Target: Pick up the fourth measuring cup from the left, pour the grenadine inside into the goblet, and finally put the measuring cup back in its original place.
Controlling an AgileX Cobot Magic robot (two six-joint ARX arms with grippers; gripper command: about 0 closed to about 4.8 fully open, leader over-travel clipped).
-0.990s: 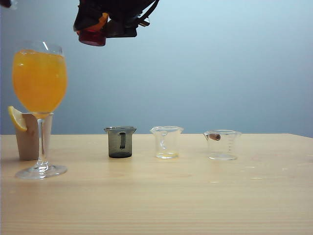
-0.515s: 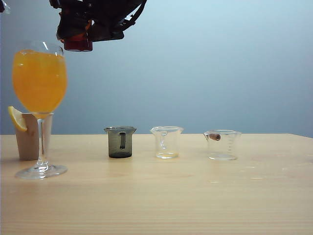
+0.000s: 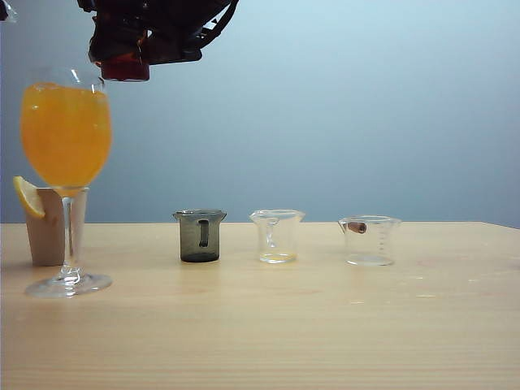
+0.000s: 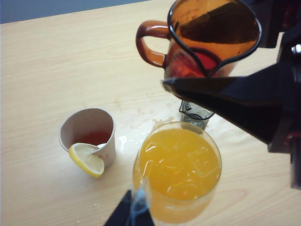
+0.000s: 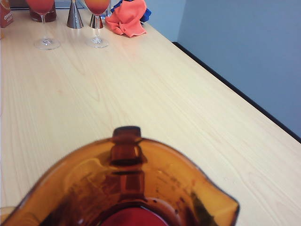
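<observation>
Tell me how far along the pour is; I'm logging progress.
Done: the right gripper has the amber-brown see-through measuring cup lifted above the tall clear stemmed goblet of orange juice. In hand: the pour, not begun, since deep red grenadine still sits inside. Left: pouring, then returning the cup to the table. The left gripper hangs near the goblet's rim.

Right gripper (image 3: 134,50), closed on fourth measuring cup (image 3: 124,68), was carried leftward along top of exterior view, from above gap between goblet (image 3: 66,134) and smoky grey cup (image 3: 200,236) to just above goblet's right rim. Most of shift was made in first half second; only slight leftward creep was seen afterwards. Cup with grenadine (image 4: 205,60) was held at about same height in frame, kept near level, nothing poured.
</observation>
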